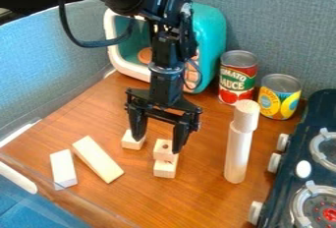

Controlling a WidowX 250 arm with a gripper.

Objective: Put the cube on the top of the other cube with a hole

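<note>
End effector wide open, fingertip by holed cube

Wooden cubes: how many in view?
3: holed cube, stacked on a lower cube, plus a third cube to their left in view, partly behind the gripper. More could be hidden there.

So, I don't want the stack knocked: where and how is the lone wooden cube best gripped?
Probably from above, across its faces toward and away from the camera: the lone cube sits flat on the table, with the stack close by on its right in the view.
</note>
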